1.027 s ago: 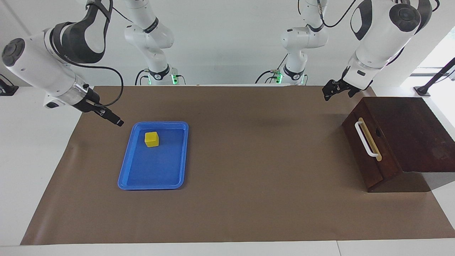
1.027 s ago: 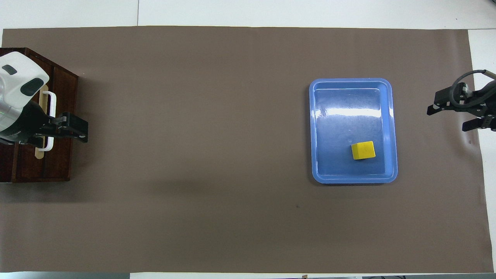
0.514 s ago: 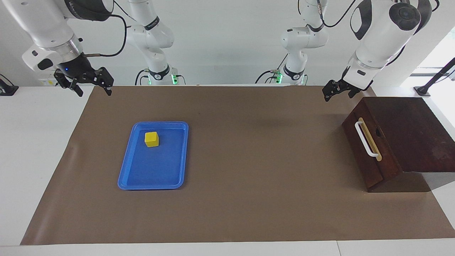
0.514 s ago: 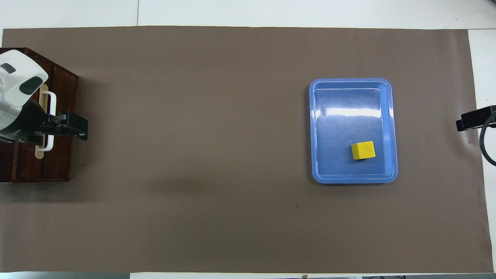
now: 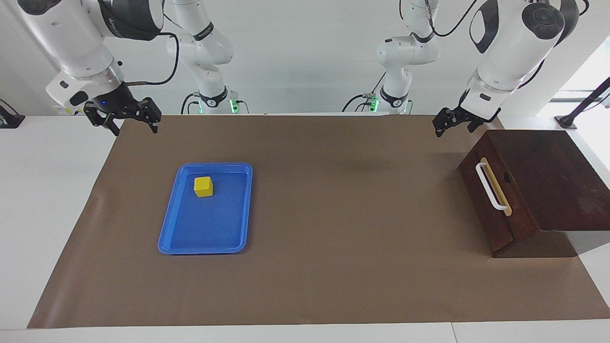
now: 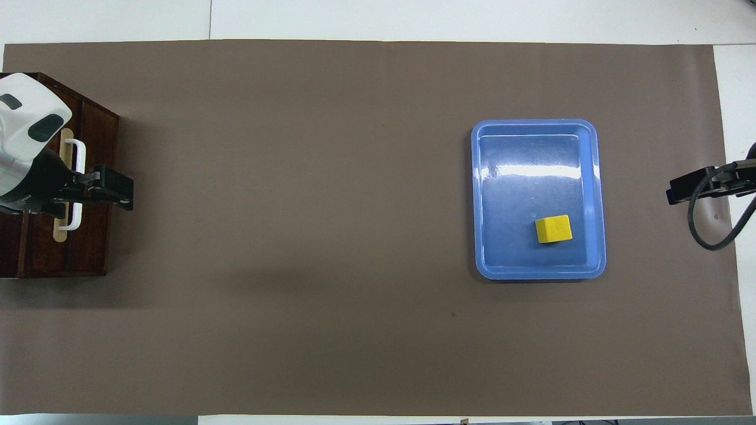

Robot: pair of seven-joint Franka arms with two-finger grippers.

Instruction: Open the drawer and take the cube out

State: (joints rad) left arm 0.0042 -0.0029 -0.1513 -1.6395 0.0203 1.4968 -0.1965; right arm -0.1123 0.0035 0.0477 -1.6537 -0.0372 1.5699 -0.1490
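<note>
— Brown mat [image 5: 333,267] over a white table [image 5: 47,200], pale wall. And the drawer [image 5: 495,200]?

— Shut, at the left arm's end; its handle [image 5: 491,186] runs lengthwise toward the robots, fronting the blue tray [image 5: 167,228] holding the cube [image 5: 203,186].

— Claws?

— Left gripper [image 5: 452,125] and right gripper [image 5: 127,119] both spread, empty, raised over the mat's edge.

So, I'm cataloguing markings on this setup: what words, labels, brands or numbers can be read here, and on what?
Right arm's dark upper band: pale lettering, too small to read.
Drawer, its white handle, cube, blue tray, brown table cover, right gripper, left gripper: no text visible.
</note>
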